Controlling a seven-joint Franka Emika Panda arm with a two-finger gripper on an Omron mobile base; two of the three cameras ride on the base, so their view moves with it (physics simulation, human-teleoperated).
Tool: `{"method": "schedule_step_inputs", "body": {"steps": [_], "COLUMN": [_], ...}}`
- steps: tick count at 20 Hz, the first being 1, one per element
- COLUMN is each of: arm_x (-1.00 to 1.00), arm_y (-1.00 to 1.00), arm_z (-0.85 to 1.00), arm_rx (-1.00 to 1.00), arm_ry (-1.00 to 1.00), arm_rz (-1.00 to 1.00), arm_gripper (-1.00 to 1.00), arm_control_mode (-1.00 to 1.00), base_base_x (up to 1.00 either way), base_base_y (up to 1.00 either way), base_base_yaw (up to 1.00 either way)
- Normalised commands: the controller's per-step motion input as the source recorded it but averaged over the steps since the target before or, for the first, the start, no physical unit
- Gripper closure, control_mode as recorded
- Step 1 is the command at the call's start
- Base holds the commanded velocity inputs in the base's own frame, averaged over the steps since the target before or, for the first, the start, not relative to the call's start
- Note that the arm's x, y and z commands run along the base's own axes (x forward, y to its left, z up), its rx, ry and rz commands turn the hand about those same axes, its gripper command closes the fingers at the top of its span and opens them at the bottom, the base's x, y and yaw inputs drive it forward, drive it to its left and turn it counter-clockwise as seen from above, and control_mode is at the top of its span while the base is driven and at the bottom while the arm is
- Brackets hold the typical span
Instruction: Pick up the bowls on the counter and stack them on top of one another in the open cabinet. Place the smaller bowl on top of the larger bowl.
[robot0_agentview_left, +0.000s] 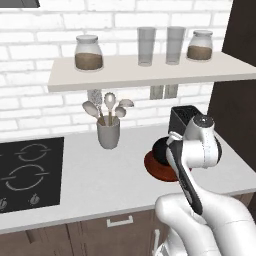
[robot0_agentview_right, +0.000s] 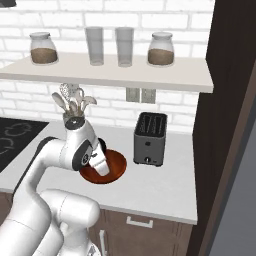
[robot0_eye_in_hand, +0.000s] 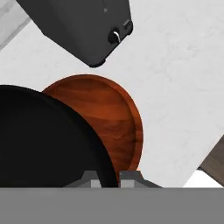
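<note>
My gripper (robot0_eye_in_hand: 107, 179) is shut on the rim of the smaller bowl (robot0_eye_in_hand: 43, 140), the glossy black one that looms large at the left of the hand view. Under it, on the counter (robot0_agentview_left: 100, 175), lies the larger bowl (robot0_eye_in_hand: 113, 113), wide, shallow and reddish-brown. In the left base view the black bowl (robot0_agentview_left: 160, 149) sits over the back part of the brown bowl (robot0_agentview_left: 152, 169), half hidden by my arm. I cannot tell whether the two touch. The right base view has the brown bowl (robot0_agentview_right: 114, 167) under my hand. The open cabinet is out of view.
A black toaster (robot0_agentview_right: 149, 137) stands close to the right of the bowls. A grey utensil cup (robot0_agentview_left: 108, 131) is to their left, and the black cooktop (robot0_agentview_left: 30, 172) lies further left. A wall shelf (robot0_agentview_left: 150, 70) with jars and glasses hangs overhead. A tall dark panel (robot0_agentview_right: 225, 125) bounds the right.
</note>
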Motion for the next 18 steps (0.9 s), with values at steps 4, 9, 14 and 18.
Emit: {"method": "schedule_step_inputs", "body": {"steps": [4, 9, 14, 18], "arm_x": [0.31, 0.27, 0.17, 0.05], "arm_y": [0.0, -0.06, -0.05, 0.0], "arm_z": [-0.38, -0.34, -0.17, -0.01], "arm_rx": [0.0, 0.0, -0.01, 0.0], "arm_ry": [0.04, 0.0, 0.0, 0.0], "arm_rz": [-0.03, -0.02, 0.0, 0.0], "arm_gripper": [1.0, 1.0, -1.0, -1.0], "arm_control_mode": [-1.0, -1.0, -1.0, -1.0], "base_base_x": [0.0, 0.0, 0.0, 0.0], "base_base_y": [0.0, 0.0, 0.0, 0.0], "base_base_yaw": [0.0, 0.0, 0.0, 0.0]}}
